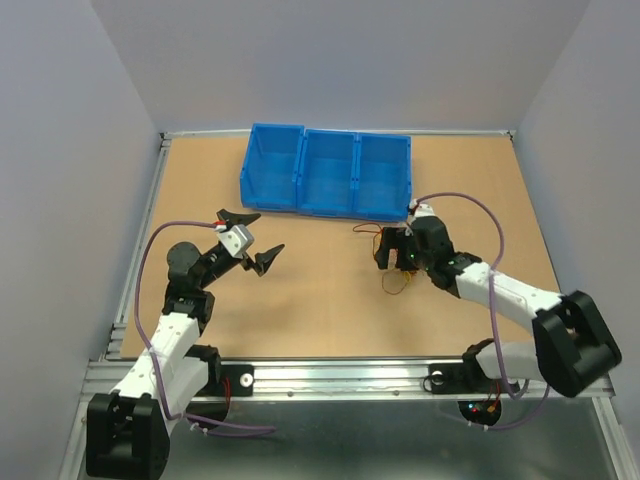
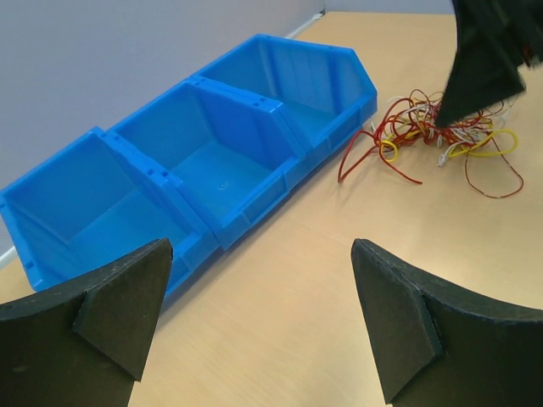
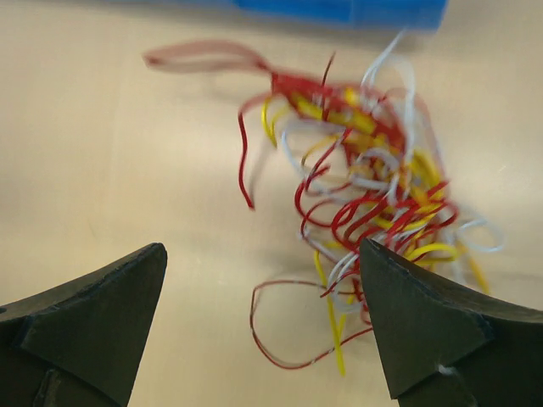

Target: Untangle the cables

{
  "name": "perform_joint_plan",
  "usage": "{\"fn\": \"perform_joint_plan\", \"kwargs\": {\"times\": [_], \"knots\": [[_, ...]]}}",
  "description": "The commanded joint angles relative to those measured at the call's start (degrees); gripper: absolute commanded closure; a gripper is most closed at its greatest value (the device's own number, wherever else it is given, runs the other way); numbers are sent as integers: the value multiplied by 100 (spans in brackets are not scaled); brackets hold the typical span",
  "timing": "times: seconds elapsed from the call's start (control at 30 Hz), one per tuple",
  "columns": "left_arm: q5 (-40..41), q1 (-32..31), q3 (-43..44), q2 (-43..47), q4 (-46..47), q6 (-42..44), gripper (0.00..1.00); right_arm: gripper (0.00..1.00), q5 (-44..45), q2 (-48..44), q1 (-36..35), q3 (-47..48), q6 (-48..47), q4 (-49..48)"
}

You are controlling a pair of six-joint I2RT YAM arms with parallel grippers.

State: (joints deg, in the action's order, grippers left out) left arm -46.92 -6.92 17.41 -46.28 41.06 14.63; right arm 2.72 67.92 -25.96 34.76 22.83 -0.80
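The cables (image 3: 365, 170) lie as one tangle of thin red, yellow and white curly wires on the tabletop. My right gripper (image 3: 263, 254) hovers just above them, jaws wide open, with a loose red loop and a yellow strand lying between the fingers and nothing gripped. From above, that gripper (image 1: 392, 250) covers most of the cables (image 1: 395, 282). My left gripper (image 1: 255, 238) stands open and empty well to the left. In the left wrist view the gripper (image 2: 261, 254) faces the cables (image 2: 416, 136) from a distance.
A row of three joined blue bins (image 1: 325, 172) stands at the back of the table, just behind the tangle; the bins (image 2: 212, 161) look empty. Grey walls enclose the table on three sides. A metal rail (image 1: 340, 375) runs along the near edge.
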Motion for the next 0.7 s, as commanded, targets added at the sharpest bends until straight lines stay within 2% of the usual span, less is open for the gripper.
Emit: {"fn": "perform_joint_plan", "kwargs": {"times": [0.0,0.1,0.13,0.2,0.23,0.3,0.4,0.43,0.63,0.67], "knots": [[130,-55,184,40,131,136,1,0,756,747,-357,303,-33,589],[157,-55,201,-3,104,171,1,3,1037,1319,-472,487,29,651],[174,-64,201,-21,95,180,1,21,968,1407,-507,557,11,660],[200,-64,202,-39,95,198,1,40,923,1549,-726,628,-68,634],[200,-64,219,-65,95,207,1,66,888,1575,-788,663,-94,590],[200,-73,219,-100,95,224,1,79,705,1628,-972,786,-243,459],[200,-82,237,-162,95,285,1,88,-6,1689,-1148,944,-489,133],[139,-82,219,-171,95,303,1,99,-443,1689,-1192,1005,-542,-216],[-28,-108,166,-144,95,505,1,99,-1904,1917,-1746,1752,-1008,-781],[-37,-108,158,-144,95,540,1,96,-2029,1944,-1851,1840,-1087,-816]]}}
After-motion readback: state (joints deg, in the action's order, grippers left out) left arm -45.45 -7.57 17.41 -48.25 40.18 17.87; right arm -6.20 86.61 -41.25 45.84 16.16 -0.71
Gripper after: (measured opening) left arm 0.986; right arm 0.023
